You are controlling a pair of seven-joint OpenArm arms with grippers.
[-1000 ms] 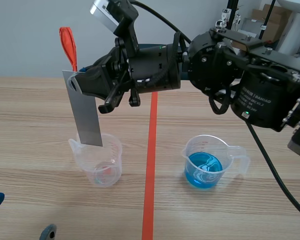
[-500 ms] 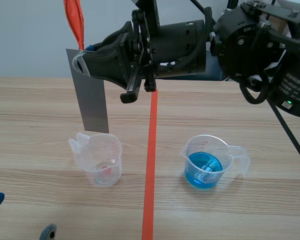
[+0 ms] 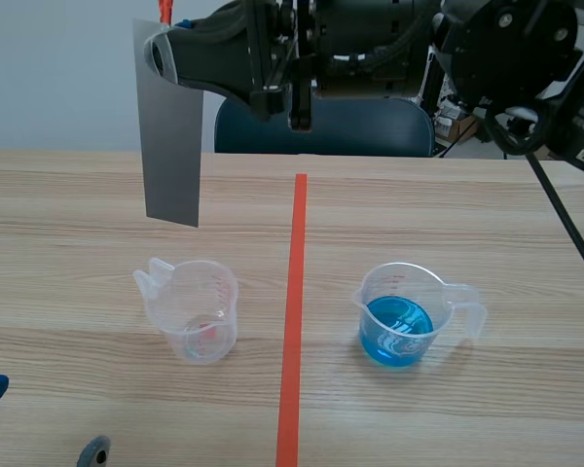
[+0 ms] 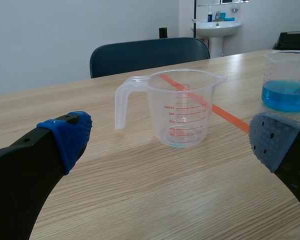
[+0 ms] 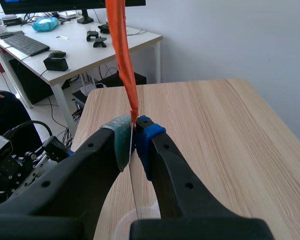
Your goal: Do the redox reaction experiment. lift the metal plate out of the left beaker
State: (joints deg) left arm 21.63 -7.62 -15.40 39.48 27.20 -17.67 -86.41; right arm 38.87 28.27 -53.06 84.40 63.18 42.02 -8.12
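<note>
A grey metal plate hangs upright in the air, well above the left beaker, with an orange strap at its top end. My right gripper, reaching in from the right across the top, is shut on the plate's upper edge. In the right wrist view the plate shows edge-on, pinched between the pads, and the orange strap rises ahead. The left beaker is clear with only a trace of liquid at its bottom. My left gripper stands open, low over the table, short of that beaker.
A second clear beaker holding blue liquid stands right of the orange tape line; it also shows in the left wrist view as the blue beaker. A blue chair stands behind the table.
The right gripper has risen with the plate; its lower end left the left beaker's rim and now hangs clear above it. The left arm has not moved.
</note>
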